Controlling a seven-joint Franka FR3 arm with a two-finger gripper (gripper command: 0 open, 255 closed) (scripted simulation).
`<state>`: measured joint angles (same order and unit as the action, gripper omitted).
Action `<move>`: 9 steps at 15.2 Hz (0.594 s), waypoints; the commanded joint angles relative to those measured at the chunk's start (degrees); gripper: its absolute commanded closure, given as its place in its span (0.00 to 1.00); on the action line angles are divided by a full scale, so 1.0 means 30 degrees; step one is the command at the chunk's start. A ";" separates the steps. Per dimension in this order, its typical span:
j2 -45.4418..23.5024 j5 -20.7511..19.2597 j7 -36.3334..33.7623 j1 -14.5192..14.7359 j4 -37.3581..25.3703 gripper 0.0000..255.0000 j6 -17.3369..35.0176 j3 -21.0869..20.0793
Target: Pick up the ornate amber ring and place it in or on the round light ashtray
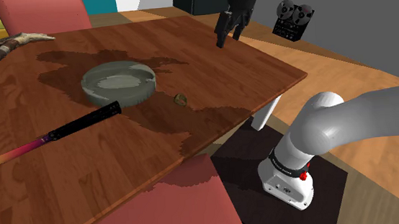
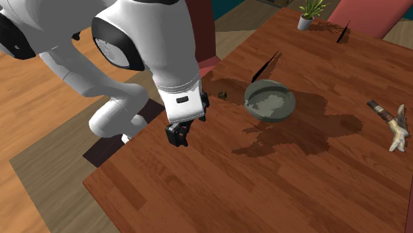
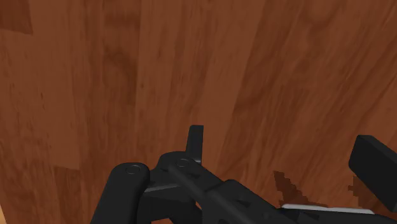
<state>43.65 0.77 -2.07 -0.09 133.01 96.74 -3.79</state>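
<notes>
Gripper [image 1: 230, 27] is open: fingers apart with nothing between them. In the wrist view, bare wood table [image 3: 127, 76] sits in the gap of the gripper [image 3: 284, 154]. It hangs above the table [image 1: 209, 64], near the far corner at the shoulder view's upper right.

Ring [image 1: 180, 99] is small and brownish. It lies flat on the table just beside the ashtray [image 1: 118, 83], not touching it, on the ashtray's right in the shoulder view. The ring is well apart from the gripper.

The ashtray is round, grey-green, upright and has nothing in it.

In the second exterior view, the gripper [image 2: 177, 136] is over the table [image 2: 218, 192] close to the edge by the arm. The ring [image 2: 223, 94] is up and to the right of it, with the ashtray [image 2: 269, 100] just beyond.

Other stuff on the table:
- Stick [image 1: 69, 131] with a black handle fading to pink and yellow, its black end just beside the ashtray.
- Antler-like piece [image 1: 13, 45] near the far edge.
- Small potted plant [image 2: 308, 14] at the far corner in the second exterior view.

Off the table, a tape recorder [image 1: 292, 18] sits on the floor, and a pink chair [image 1: 169, 207] is at the near side.
</notes>
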 commanded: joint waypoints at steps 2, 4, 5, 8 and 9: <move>0.0280 0.0285 -0.0423 0.0166 0.0375 0.00 0.0288 -0.0362; 0.0773 0.0864 -0.1274 0.0508 0.1060 0.00 0.0883 -0.1114; 0.0984 0.1157 -0.1703 0.0685 0.1370 0.00 0.1191 -0.1503; 0.1471 0.2038 -0.3001 0.1218 0.2164 0.00 0.2158 -0.2732; 0.1581 0.2329 -0.3439 0.1394 0.2383 0.00 0.2496 -0.3161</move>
<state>48.34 6.81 -10.86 3.58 139.78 103.16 -11.86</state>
